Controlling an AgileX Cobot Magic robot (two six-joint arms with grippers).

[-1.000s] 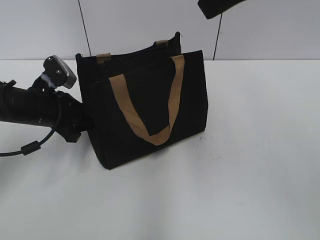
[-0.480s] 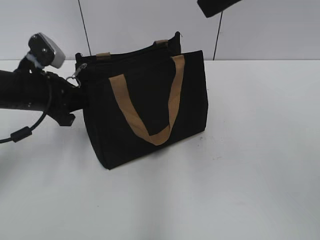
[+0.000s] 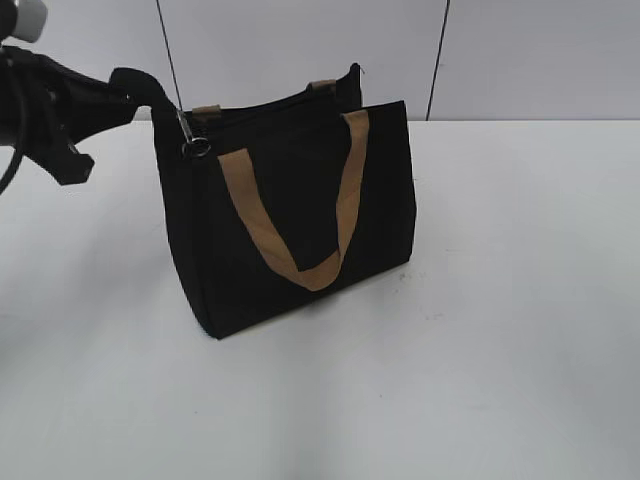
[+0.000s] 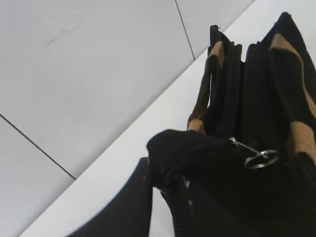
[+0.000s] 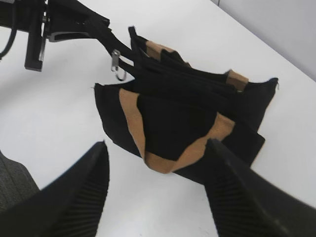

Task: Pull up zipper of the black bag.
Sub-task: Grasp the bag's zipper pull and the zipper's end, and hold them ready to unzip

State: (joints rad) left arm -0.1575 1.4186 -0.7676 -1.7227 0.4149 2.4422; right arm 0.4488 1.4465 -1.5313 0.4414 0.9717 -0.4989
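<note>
The black bag (image 3: 290, 215) stands upright on the white desk (image 3: 500, 350), one tan handle (image 3: 295, 215) hanging down its near face. At the bag's upper left corner the left claw (image 3: 150, 95) is clamped on a fold of black fabric at the end of the zipper (image 4: 232, 94) — its small silver ring pull (image 3: 197, 148) dangles just beside the claw tips. The right claw (image 5: 158, 192) hangs above the bag, fingers (image 5: 74, 197) spread wide, touching nothing.
</note>
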